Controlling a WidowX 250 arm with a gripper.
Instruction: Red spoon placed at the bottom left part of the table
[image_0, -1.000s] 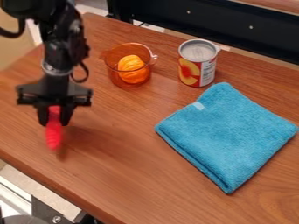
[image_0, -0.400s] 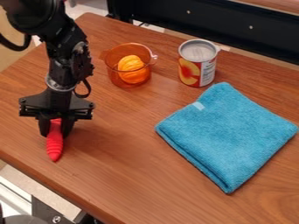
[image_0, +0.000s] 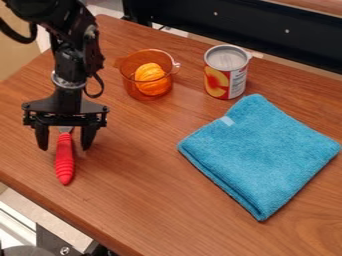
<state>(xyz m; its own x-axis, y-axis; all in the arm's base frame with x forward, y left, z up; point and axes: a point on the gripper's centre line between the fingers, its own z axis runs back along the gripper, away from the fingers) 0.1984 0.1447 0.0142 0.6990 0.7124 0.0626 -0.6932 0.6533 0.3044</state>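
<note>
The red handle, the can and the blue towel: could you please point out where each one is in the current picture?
Red handle (image_0: 64, 161): camera view, middle of its ridged grip.
Can (image_0: 226, 76): camera view, its upright side.
Blue towel (image_0: 259, 152): camera view, middle of its upper face.

A single fixed camera looks down at a slant from fairly close above the near side of the wooden table (image_0: 143, 200), perhaps turned slightly, facing its far edge.
</note>
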